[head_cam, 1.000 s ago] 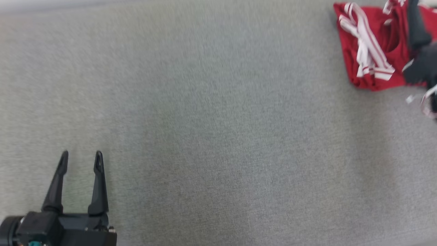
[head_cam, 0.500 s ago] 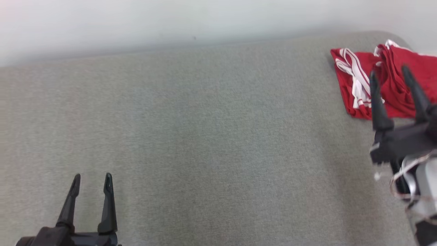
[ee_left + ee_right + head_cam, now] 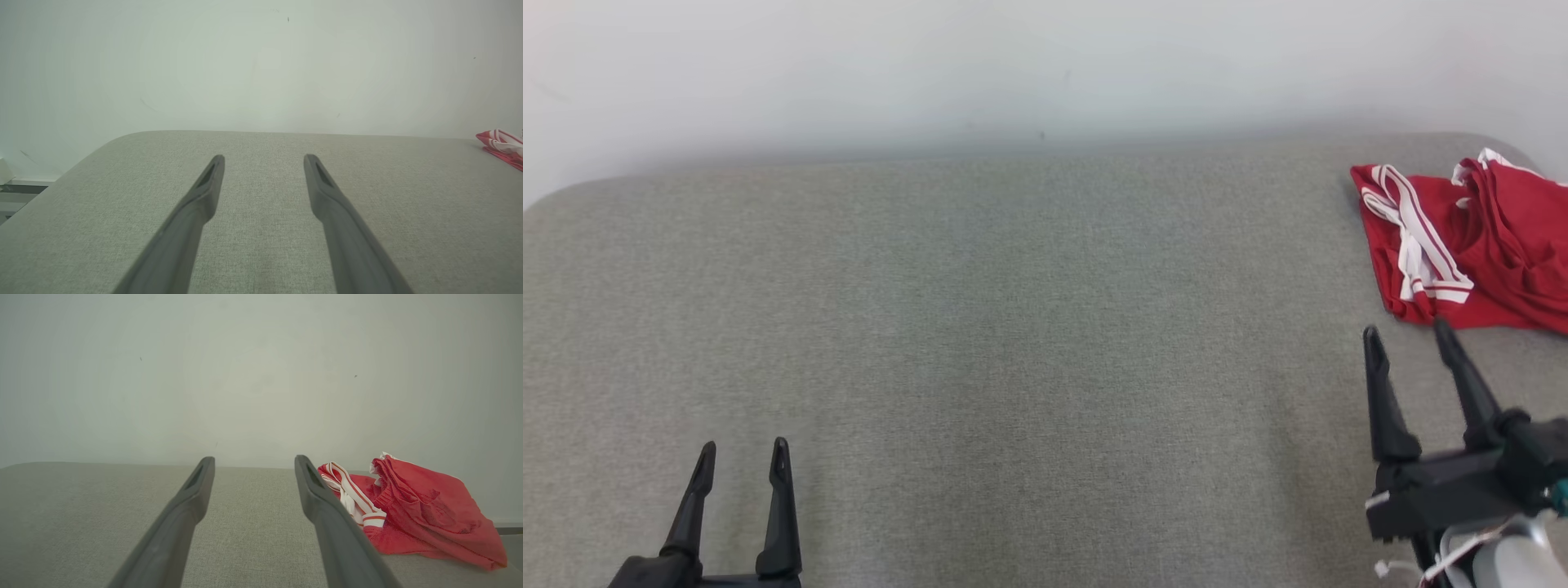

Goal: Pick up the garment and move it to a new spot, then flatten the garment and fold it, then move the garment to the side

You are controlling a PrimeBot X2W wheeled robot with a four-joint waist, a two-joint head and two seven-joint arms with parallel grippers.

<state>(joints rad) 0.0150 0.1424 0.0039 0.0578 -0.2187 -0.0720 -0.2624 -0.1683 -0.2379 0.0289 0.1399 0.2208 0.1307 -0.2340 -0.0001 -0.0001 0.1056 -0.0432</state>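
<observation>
The garment [image 3: 1486,245] is red with white striped trim, lying crumpled at the far right corner of the grey fabric table [image 3: 1029,343]. It also lies right of the fingers in the right wrist view [image 3: 421,514], and a sliver of garment [image 3: 502,145] peeks in at the right edge of the left wrist view. My right gripper [image 3: 1409,339] hovers open just in front of the garment, not touching it, with nothing between its fingers. Low at the near left, my left gripper [image 3: 743,447] is open and empty above bare fabric.
A pale wall [image 3: 1013,73] runs right behind the table's far edge. The table's corners are rounded. At the left edge of the left wrist view a bit of pale ledge [image 3: 8,183] lies beyond the table.
The head camera has tilted up, bringing the wall and the table's far edge into view. My right gripper has drawn back from over the garment and now sits in front of it.
</observation>
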